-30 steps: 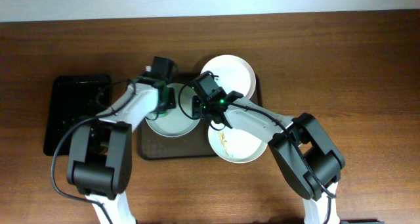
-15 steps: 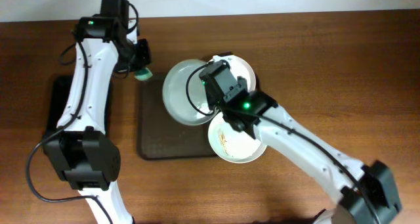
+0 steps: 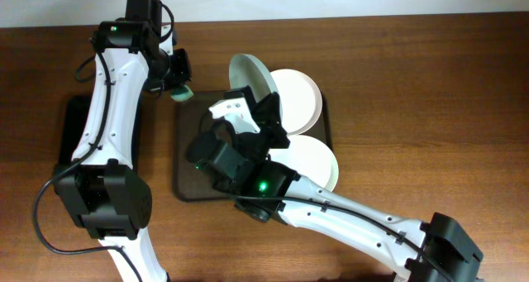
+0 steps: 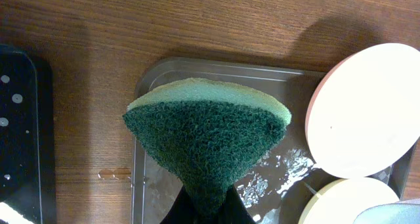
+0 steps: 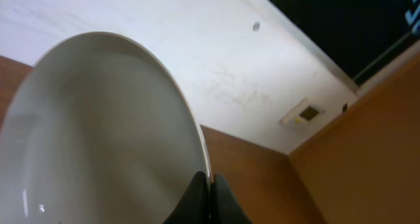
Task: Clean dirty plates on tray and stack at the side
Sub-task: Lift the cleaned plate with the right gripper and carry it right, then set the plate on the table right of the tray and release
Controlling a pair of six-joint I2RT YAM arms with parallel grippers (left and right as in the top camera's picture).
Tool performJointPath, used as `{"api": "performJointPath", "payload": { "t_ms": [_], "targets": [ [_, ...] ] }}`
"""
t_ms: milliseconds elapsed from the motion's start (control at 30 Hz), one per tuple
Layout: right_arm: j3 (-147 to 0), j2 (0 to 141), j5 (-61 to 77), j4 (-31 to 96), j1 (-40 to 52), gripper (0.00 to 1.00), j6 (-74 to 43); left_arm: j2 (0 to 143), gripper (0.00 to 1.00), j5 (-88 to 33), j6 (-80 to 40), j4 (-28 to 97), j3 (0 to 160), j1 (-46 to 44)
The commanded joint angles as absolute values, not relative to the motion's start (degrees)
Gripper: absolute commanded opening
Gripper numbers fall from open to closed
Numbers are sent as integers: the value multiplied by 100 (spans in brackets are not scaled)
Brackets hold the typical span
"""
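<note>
My right gripper (image 3: 251, 98) (image 5: 210, 182) is shut on the rim of a white plate (image 3: 250, 72) (image 5: 98, 132) and holds it tilted on edge, raised high over the back of the dark brown tray (image 3: 187, 181). Two more white plates lie on the tray's right half, one at the back (image 3: 299, 98) (image 4: 364, 112) and one at the front (image 3: 316, 161) (image 4: 341, 203). My left gripper (image 3: 177, 89) (image 4: 209, 209) is shut on a green sponge (image 3: 181, 93) (image 4: 209, 135) above the tray's back left corner (image 4: 157, 112).
A smaller glossy black tray (image 3: 69, 141) (image 4: 20, 132) lies left of the brown tray. The brown tray's left half (image 4: 275, 175) is wet. My raised right arm (image 3: 331, 216) hides the tray's middle in the overhead view. Bare wooden table (image 3: 430, 108) lies to the right.
My right gripper has lifted the plate off the tray and tipped it on edge. My left gripper pulled the sponge away to the tray's back left corner, then stayed there.
</note>
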State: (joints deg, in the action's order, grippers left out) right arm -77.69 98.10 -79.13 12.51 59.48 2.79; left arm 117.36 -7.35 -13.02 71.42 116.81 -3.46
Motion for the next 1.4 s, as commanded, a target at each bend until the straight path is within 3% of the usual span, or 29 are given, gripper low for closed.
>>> {"api": "performJointPath", "payload": {
  "t_ms": [0,400,467,633,833,900,1167,1367],
  "targets": [
    [-7843,9819,-8191,952,6095,4,1035,11743,1,-816,-1188,7142,11780,-362],
    [-7843,9819,-7981,980,6110,4,1068,11743,1,-816,-1188,7142,11780,-362],
    [-7843,9819,-6827,1459,6104,4,749,11743,1,-816,-1188,7140,11780,-362],
    [-7846,9754,-3771,3076,5472,4,-1616,11743,1,-816,-1188,7144,11780,-362],
    [-7846,9277,-40,3489,3693,4,-2134,11743,1,-816,-1188,7168,11780,-362],
    [-7846,8986,703,3789,2484,4,-2307,11743,1,-816,-1188,7194,11780,-362],
    [-7686,8790,685,4436,-1649,4,-2864,11743,0,-816,-1188,7196,11780,-364],
    [-7074,9118,-580,4093,-3704,4,-3216,11743,1,-819,-1190,7210,11780,-364]
  ]
}}
